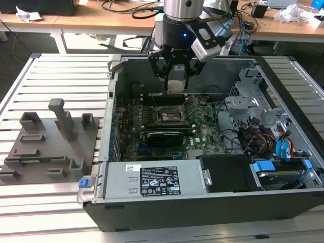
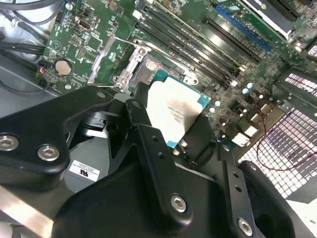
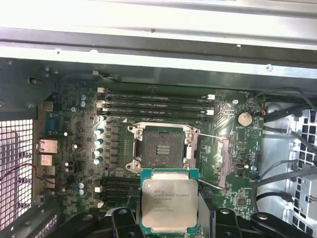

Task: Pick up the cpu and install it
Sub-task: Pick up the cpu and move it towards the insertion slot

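Gripper (image 1: pixel 175 85) clenched on the cpu (image 3: pixel 169 201), gripping its edges. Beneath it, the open socket (image 3: pixel 162 148) sits on the motherboard (image 3: pixel 233 163) inside a computer case (image 1: pixel 167 208), which lies on a slatted table (image 1: pixel 55 76). Wooden desks (image 1: pixel 91 21) stand beyond. The cpu hangs between the gripper's fingers, above the socket and clear of it.

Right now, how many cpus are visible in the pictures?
1. The cpu sits clamped in the end effector, above the motherboard, near its open, empty socket. Hidden corners of the computer case might hold more.
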Robot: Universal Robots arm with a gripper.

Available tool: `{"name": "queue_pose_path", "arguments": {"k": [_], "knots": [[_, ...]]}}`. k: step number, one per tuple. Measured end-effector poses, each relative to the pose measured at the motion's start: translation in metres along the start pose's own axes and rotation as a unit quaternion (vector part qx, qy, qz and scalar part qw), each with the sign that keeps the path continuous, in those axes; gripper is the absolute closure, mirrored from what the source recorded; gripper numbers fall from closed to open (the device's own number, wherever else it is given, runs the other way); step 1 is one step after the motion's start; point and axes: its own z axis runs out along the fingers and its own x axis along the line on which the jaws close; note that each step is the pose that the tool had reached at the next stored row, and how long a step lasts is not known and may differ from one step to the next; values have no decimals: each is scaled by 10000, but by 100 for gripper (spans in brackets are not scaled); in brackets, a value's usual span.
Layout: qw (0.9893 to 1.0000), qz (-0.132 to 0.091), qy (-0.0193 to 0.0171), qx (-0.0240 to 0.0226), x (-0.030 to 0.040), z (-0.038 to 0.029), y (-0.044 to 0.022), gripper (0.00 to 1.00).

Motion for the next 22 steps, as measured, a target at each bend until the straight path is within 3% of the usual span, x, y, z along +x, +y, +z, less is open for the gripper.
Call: {"name": "queue_pose_path", "arguments": {"k": [22], "knots": [[10000, 0, 0, 0, -212, 186, 74, 45]]}}
